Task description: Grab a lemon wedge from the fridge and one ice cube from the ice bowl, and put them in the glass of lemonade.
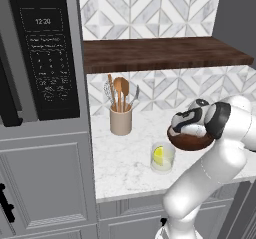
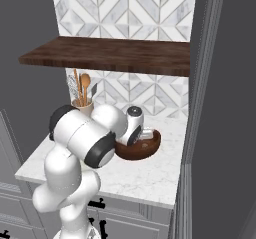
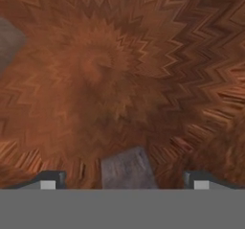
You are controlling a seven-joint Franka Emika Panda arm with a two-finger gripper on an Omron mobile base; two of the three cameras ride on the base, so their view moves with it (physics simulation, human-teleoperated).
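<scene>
An ice cube [image 3: 127, 168], pale grey, lay on the reddish wood floor of the ice bowl [image 2: 145, 150], midway between the two fingertips [image 3: 48, 180] of the gripper [image 3: 125, 181], whose jaws stood wide apart with nothing held. The bowl sat on the marble desk [image 1: 125, 168], just right of the glass of lemonade [image 1: 163, 158], where a lemon wedge [image 1: 158, 155] floated. A beige utensil crock [image 1: 121, 120] stood behind.

The arm's wrist hides most of the ice bowl [image 1: 192, 142] in the left base view. Between the fingertips [image 3: 48, 179], a grey cube [image 3: 127, 168] — its lower part is cut off. Another grey piece [image 3: 8, 41] is cut by the edge — up left.
</scene>
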